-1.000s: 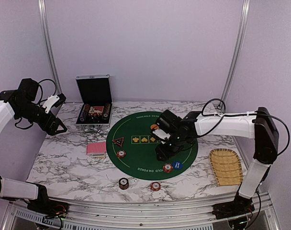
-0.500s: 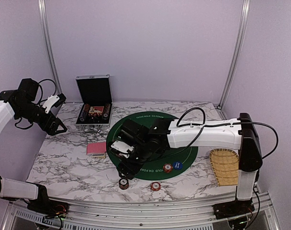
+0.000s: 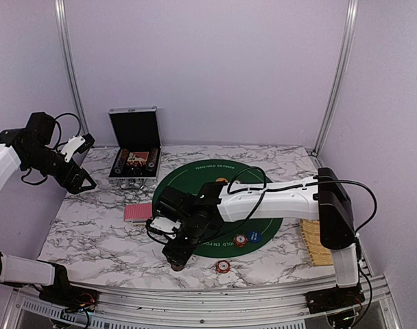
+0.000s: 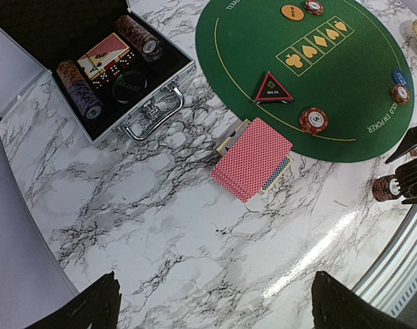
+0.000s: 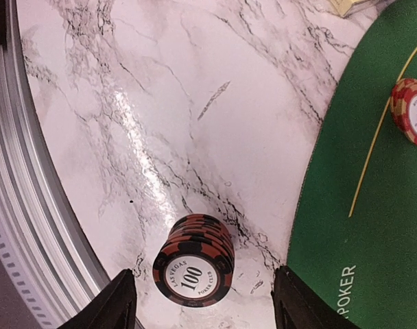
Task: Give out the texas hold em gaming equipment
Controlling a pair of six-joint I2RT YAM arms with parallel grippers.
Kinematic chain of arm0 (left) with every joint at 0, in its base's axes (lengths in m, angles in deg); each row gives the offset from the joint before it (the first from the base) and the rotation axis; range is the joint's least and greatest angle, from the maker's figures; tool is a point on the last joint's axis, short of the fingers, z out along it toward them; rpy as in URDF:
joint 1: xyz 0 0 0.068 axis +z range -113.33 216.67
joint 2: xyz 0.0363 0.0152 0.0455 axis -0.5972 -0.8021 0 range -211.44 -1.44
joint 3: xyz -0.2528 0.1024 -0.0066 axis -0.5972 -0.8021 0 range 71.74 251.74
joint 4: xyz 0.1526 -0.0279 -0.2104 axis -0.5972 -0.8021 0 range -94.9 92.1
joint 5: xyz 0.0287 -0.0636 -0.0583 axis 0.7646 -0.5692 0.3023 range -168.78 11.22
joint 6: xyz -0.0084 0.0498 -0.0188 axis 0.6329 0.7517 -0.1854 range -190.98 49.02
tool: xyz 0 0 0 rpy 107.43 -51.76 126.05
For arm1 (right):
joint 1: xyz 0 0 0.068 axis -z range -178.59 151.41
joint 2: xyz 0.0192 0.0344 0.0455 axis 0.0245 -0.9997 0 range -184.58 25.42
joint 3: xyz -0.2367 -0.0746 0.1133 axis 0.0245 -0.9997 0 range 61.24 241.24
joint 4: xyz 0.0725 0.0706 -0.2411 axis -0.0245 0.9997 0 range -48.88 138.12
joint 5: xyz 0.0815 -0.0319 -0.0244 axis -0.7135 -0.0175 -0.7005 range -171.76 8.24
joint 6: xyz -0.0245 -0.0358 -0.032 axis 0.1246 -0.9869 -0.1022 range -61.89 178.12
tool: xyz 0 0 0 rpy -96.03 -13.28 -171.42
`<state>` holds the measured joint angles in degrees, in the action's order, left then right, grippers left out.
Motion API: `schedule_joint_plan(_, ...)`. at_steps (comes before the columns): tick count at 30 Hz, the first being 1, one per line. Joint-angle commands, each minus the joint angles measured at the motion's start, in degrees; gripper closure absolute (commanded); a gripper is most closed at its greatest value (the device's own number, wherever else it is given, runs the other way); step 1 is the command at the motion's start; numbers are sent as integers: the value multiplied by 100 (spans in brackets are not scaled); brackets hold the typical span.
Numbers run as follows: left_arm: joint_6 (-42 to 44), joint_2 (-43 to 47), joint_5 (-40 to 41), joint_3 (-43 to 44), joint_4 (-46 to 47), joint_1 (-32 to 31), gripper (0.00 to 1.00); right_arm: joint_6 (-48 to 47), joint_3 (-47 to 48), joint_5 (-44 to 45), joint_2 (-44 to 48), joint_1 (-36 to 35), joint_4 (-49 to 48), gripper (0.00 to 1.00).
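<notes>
Over the marble table [image 5: 160, 103], the right gripper [image 5: 204, 275] gapes wide around a dark chip stack [image 5: 193, 264].

A marble table [image 3: 92, 240] fills the lower half of the top view; a green mat [image 3: 188, 179] lies at its centre; an open case [image 3: 134, 147] sits upper left; cards [image 3: 137, 212] lie left of the mat; a chip stack [image 5: 193, 269] and a red chip [image 3: 223, 266] sit below the mat; a tray [image 3: 310, 248] lies lower right.

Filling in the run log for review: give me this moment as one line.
right gripper: open, straddling 100-chip stack on marble table beside green mat | left gripper: open, empty | stack not yet gripped
</notes>
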<state>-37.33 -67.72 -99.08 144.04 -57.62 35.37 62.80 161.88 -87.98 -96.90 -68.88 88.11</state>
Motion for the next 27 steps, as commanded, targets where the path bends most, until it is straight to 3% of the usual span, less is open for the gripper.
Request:
schedule_joint_plan(1, 19, 69, -41, 128, -169, -4, 1, -120, 167, -188, -79, -54, -55, 35)
schedule_joint_plan(27, 25, 104, 1, 151, -189, -3, 1, -241, -94, -188, -231, -126, -131, 42)
